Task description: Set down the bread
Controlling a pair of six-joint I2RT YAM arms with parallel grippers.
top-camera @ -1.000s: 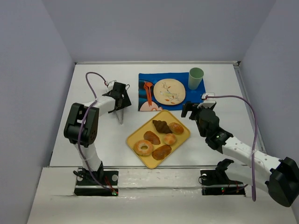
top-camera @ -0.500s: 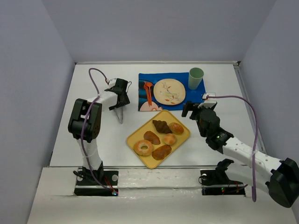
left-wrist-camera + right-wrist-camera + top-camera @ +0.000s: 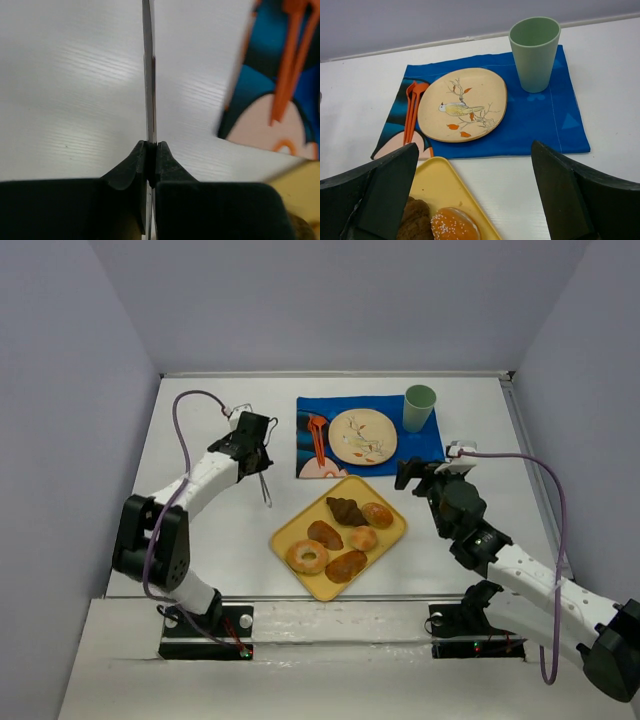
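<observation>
Several pieces of bread lie on a yellow tray (image 3: 289,531) at the table's middle: a dark croissant (image 3: 346,510), a sugared bun (image 3: 377,514), a ring doughnut (image 3: 307,556) and others. In the right wrist view the bun (image 3: 454,226) and croissant (image 3: 415,217) sit at the bottom edge. My left gripper (image 3: 261,462) is left of the tray, shut on a thin metal utensil (image 3: 264,487) that points toward the near edge. The blade (image 3: 148,75) runs straight out from the left gripper (image 3: 151,147). My right gripper (image 3: 415,475) hovers open beside the tray's far right corner, nothing between its fingers (image 3: 395,185).
A blue placemat (image 3: 420,445) lies behind the tray with a bird-patterned plate (image 3: 362,436), an orange utensil (image 3: 317,438) and a green cup (image 3: 420,407) on it. White walls close the table at the back and both sides.
My left gripper has shut on the metal utensil, which now looks thinner, and the left arm has risen higher over the table. The right gripper has drifted slightly right.
</observation>
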